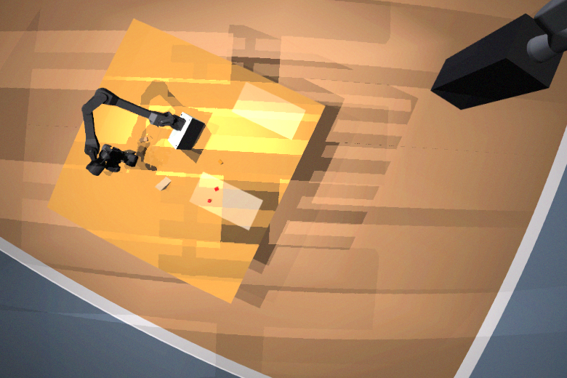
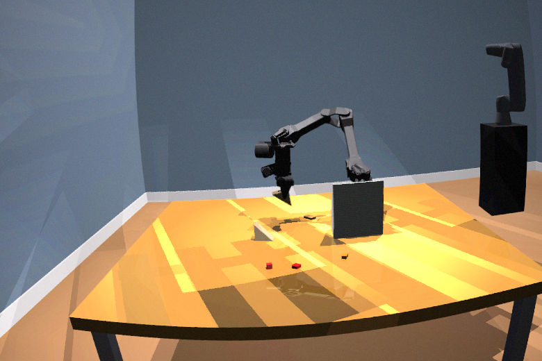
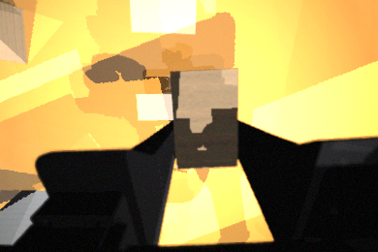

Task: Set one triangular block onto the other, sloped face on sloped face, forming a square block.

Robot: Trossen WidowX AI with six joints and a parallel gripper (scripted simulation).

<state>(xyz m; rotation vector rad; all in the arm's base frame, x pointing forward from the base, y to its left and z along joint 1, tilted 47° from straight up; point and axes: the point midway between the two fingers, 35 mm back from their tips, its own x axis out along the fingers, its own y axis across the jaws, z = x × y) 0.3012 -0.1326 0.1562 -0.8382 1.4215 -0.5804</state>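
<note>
My gripper [image 2: 284, 193] [image 3: 203, 124] is shut on a pale triangular block [image 2: 283, 198] [image 3: 207, 95] and holds it well above the table. In the exterior view a corner of this block points down to the right; in the wrist view a rectangular face shows between the fingertips. In the top view the arm hides it. The other triangular block [image 1: 163, 183] [image 2: 262, 232] rests on the table [image 1: 118, 217] [image 2: 135, 307], its slope falling to the right in the exterior view. There it lies lower and left of the held block, apart from it. It seems to show at the wrist view's left edge.
A white and dark upright panel or box [image 1: 191, 132] [image 2: 358, 208] stands by the arm's base. A small flat piece [image 1: 145, 139] [image 2: 309, 216] lies behind the resting block. Two red pieces and a yellow piece [image 1: 220, 161] [image 2: 345, 256] lie toward the front.
</note>
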